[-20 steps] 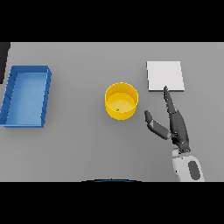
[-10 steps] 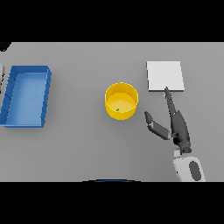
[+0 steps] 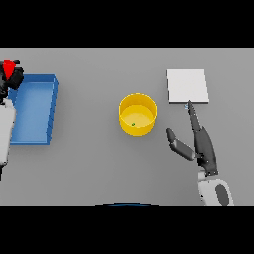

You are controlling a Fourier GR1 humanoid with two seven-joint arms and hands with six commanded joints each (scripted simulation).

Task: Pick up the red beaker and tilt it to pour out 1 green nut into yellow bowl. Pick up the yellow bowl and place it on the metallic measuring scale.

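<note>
Round yellow bowl [image 3: 138, 114] holding small green nut [image 3: 133, 124] | right hand [image 3: 198, 144] spread beside it | left hand [image 3: 10, 79] gripping red beaker [image 3: 9, 65]

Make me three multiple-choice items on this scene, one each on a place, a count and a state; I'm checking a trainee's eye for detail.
1. Where is the bowl?
A. On the scale
B. On the table between the tray and the scale
C. Inside the tray

2. How many green nuts lie in the bowl?
A. None
B. One
C. Three

3. How is the right hand?
A. Open, holding nothing
B. Curled round the bowl
C. Gripping the beaker

Answers:
1 B: the bowl stands on bare table, the tray to its left, the scale to its right.
2 B: a single nut shows on its floor.
3 A: its fingers are straight and apart from the bowl; the beaker is in the left hand.
</note>
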